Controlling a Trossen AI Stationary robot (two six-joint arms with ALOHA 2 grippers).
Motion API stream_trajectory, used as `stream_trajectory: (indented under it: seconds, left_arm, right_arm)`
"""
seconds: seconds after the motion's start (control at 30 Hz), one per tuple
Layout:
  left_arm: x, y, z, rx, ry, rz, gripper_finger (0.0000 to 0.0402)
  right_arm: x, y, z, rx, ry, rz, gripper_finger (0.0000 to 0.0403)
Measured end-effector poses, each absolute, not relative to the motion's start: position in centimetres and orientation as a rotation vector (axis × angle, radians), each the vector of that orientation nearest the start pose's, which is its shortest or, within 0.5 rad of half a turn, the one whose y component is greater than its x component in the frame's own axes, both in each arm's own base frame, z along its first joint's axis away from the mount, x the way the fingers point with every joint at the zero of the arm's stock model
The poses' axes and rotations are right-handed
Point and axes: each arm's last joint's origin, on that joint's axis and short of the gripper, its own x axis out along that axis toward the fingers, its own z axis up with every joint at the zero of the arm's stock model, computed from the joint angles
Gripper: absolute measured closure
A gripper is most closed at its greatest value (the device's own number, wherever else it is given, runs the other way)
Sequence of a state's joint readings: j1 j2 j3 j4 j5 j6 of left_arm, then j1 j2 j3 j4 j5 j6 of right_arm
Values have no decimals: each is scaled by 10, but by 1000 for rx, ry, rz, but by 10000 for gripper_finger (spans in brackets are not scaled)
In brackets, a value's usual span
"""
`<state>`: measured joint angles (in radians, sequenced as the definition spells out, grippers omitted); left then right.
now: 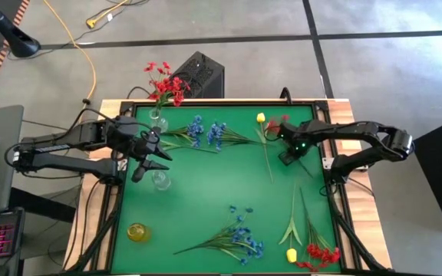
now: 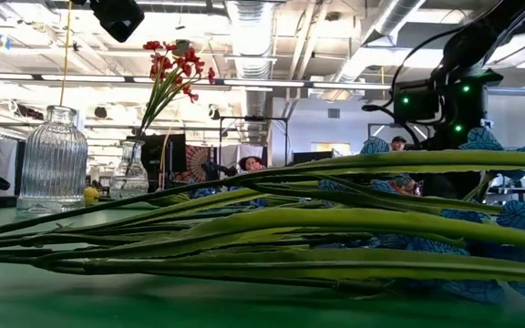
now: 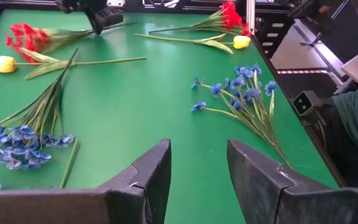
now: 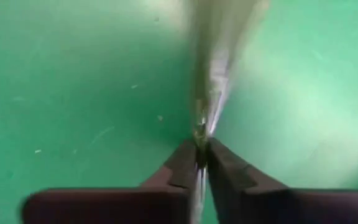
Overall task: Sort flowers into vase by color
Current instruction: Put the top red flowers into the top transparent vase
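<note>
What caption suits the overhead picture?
Right gripper pinches a red flower stem on the green table; left gripper waits open beside the vases.

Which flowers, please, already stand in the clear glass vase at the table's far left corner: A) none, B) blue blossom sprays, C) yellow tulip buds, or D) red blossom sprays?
D: the red blossom sprays rise from the smaller clear glass vase, as the low view confirms.

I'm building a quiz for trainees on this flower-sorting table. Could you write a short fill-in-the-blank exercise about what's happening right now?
1. The right claw has closed on a thin ____.
2. The vase at the table's far edge already holds ____ flowers.
3. The left claw stands ____, holding nothing.
4. The small vase near the left front corner is ____ in colour.

Missing words: stem; red; open; yellow
</note>
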<state>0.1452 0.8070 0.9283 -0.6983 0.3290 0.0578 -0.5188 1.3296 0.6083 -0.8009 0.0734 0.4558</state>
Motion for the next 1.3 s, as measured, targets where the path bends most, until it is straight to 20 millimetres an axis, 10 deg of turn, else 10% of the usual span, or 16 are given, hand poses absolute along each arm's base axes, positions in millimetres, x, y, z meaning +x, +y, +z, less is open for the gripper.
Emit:
stream_trajectory:
  seconds: [0.37, 0.67, 1.03, 1.3]
  left_arm:
    - [151, 13, 329, -90, 586, -195, 258]
    - [150, 12, 327, -109, 607, -192, 258]
    - [157, 13, 324, -68, 532, -202, 258]
    - [185, 17, 284, -138, 307, -208, 258]
  right_arm:
    - [169, -90, 156, 658, 1369, -798, 365]
    - [182, -86, 215, 508, 1263, -840, 381]
    - [186, -66, 298, 319, 703, -710, 379]
    - [212, -41, 312, 211, 321, -429, 379]
